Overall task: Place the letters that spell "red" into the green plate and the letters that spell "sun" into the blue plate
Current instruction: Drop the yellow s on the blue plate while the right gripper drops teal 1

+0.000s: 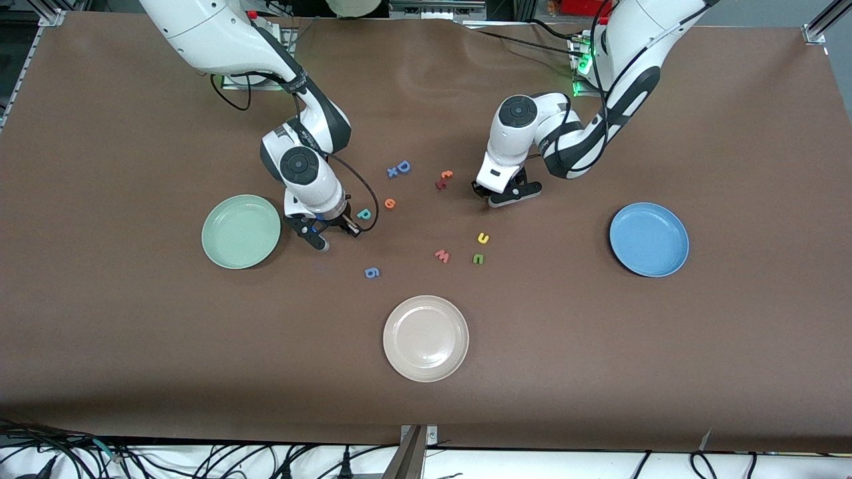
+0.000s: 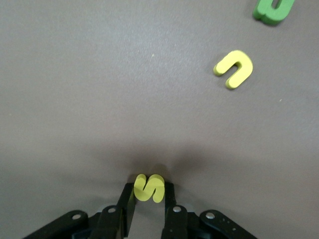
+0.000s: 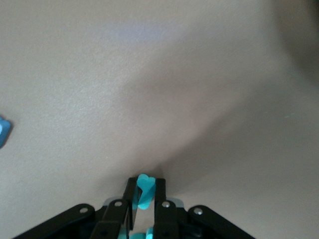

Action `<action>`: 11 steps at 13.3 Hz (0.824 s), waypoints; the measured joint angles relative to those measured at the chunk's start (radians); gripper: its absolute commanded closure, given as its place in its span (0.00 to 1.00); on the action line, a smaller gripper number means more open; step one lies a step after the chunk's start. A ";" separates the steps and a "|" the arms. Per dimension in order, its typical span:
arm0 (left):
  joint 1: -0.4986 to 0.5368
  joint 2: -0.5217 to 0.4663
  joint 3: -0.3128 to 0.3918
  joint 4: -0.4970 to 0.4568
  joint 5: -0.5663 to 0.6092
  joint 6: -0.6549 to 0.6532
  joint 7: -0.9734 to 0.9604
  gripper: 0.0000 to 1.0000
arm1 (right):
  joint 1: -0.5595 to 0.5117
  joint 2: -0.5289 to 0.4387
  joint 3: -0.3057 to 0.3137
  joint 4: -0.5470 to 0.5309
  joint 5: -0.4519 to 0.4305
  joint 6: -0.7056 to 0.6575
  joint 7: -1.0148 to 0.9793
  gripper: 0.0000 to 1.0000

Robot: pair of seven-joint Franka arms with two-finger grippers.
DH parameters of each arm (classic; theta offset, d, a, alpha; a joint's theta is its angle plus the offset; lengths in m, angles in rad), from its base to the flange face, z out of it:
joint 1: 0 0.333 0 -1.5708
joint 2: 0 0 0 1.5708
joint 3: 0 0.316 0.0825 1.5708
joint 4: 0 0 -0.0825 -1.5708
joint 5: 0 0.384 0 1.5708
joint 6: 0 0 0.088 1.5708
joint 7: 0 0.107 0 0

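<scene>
My left gripper [image 1: 489, 198] is low at the table between the red letters and the yellow u, shut on the yellow s [image 2: 148, 187]. The yellow u [image 1: 483, 237] [image 2: 234, 68] and green n [image 1: 478, 259] [image 2: 273, 11] lie nearer the front camera. My right gripper [image 1: 319, 241] is beside the green plate [image 1: 229, 256], shut on a small teal letter, the r [image 3: 145, 191]. The teal d [image 1: 363, 213] and orange e [image 1: 389, 203] lie on the table next to it. The blue plate [image 1: 649, 263] sits toward the left arm's end.
A beige-white plate [image 1: 426, 359] lies near the front edge. Blue D [image 1: 403, 166] and blue x [image 1: 393, 172], a red letter pair [image 1: 444, 178], a pink w [image 1: 442, 255] and a blue g [image 1: 372, 272] are scattered mid-table.
</scene>
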 measured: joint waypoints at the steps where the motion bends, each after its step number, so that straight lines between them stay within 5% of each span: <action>1: 0.007 0.000 0.000 0.011 0.000 -0.002 0.000 0.79 | -0.001 -0.005 -0.001 0.050 -0.001 -0.107 -0.018 1.00; 5: 0.078 0.001 -0.046 0.081 -0.005 -0.069 0.015 0.79 | -0.053 -0.064 -0.006 0.287 0.008 -0.552 -0.205 1.00; 9: 0.172 0.000 -0.127 0.239 -0.207 -0.333 0.303 0.79 | -0.187 -0.126 -0.034 0.327 0.038 -0.684 -0.532 1.00; 11: 0.199 0.000 -0.128 0.317 -0.248 -0.455 0.449 0.79 | -0.212 -0.135 -0.099 0.326 0.040 -0.704 -0.704 1.00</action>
